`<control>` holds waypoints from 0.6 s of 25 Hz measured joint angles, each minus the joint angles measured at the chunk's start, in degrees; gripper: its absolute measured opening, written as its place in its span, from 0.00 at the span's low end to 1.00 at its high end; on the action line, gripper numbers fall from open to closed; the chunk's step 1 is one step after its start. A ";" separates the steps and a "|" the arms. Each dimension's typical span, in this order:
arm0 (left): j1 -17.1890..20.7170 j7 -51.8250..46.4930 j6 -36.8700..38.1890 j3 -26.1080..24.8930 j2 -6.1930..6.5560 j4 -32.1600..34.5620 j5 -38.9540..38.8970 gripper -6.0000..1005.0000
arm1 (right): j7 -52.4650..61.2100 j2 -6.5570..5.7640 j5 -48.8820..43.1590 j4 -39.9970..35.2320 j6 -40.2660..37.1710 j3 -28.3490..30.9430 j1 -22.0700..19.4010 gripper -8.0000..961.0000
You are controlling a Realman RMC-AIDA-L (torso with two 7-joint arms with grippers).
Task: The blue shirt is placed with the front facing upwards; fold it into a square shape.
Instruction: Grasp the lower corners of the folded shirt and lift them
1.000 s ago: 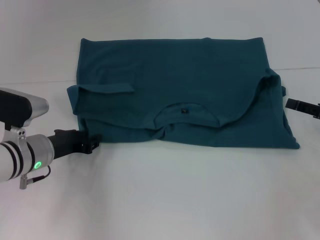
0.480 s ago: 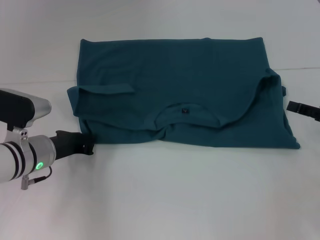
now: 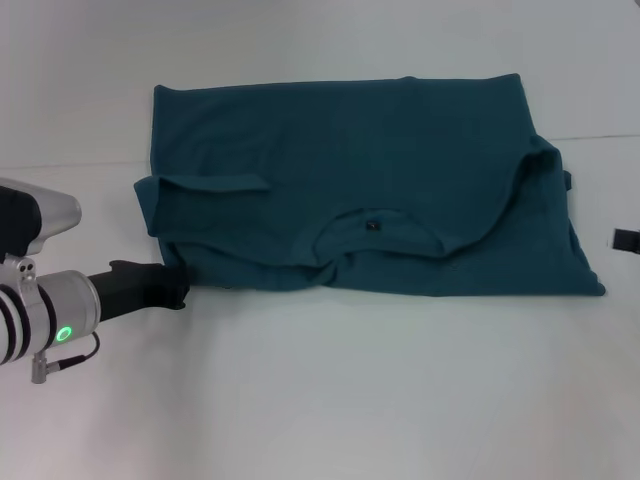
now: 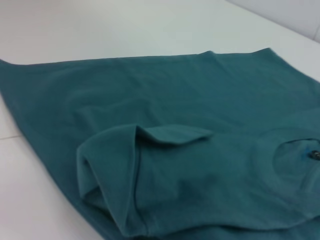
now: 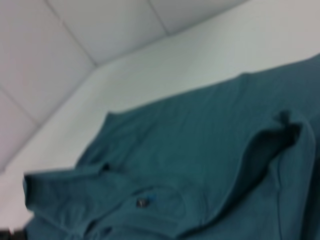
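**Folding the shirt: second fold yet to come**

Lying across the white surface (image 3: 330, 400), the blue shirt (image 3: 370, 170) is already doubled once: its far portion is turned toward the front over the body, so the round neckline (image 3: 372, 232) with its small dark label (image 3: 372, 224) faces up near the front edge. A short sleeve (image 3: 205, 183) is folded across the cloth on the robot's left, and the other sleeve makes a curved ridge on the right. The shape reads as a wide rectangle, not a square, so by my judgement the task is partway done.

The left end effector (image 3: 178, 283) sits low on the surface, at the shirt's near-left corner; whether its fingers are apart or together on the cloth I cannot tell, since the tip is dark against the fabric. The left wrist view shows only the folded sleeve and neckline. The right end effector (image 3: 626, 239) is barely in view at the right edge, apart from the shirt's right side; its state cannot be told either.

The next move likely calls for gripping the left edge through both layers and carrying it across to the right, keeping the layers aligned.

No containers appear.
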 joint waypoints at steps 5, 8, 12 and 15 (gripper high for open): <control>0.09 -0.42 1.30 0.03 0.14 0.70 0.30 0.03 | 2.99 1.44 -10.72 -11.00 -1.57 0.00 0.64 0.71; 0.18 -2.26 1.74 0.44 0.08 1.54 2.11 0.03 | 2.87 2.76 -17.23 -14.30 -0.28 -0.41 2.09 0.76; 0.01 -2.52 1.82 0.46 0.07 1.71 2.44 0.03 | 7.91 2.99 -23.46 -13.98 1.47 -0.94 5.54 0.82; -0.13 -2.54 1.85 0.24 0.13 1.71 2.46 0.03 | 13.20 2.64 -26.90 -13.55 1.88 -1.30 8.08 0.87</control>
